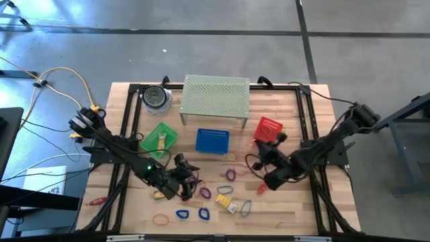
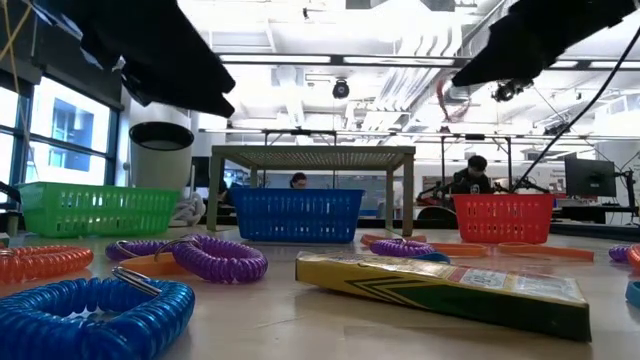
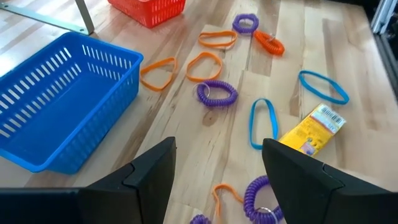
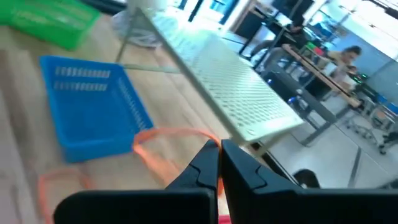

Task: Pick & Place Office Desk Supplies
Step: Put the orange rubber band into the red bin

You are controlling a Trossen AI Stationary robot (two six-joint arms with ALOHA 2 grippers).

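Blue coil loop (image 2: pixel 95 315) — springy, glossy.

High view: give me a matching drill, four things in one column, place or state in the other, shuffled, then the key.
Things:
1. green basket
2. blue basket
3. red basket
4. left gripper

Place or state:
A. tilted, off the right end of the perforated shelf
B. open, above the loose coils near the front of the table
C. in front of the shelf, empty
D. left of the blue basket, with a small yellow item inside

Pairs: 1-D, 2-C, 3-A, 4-B
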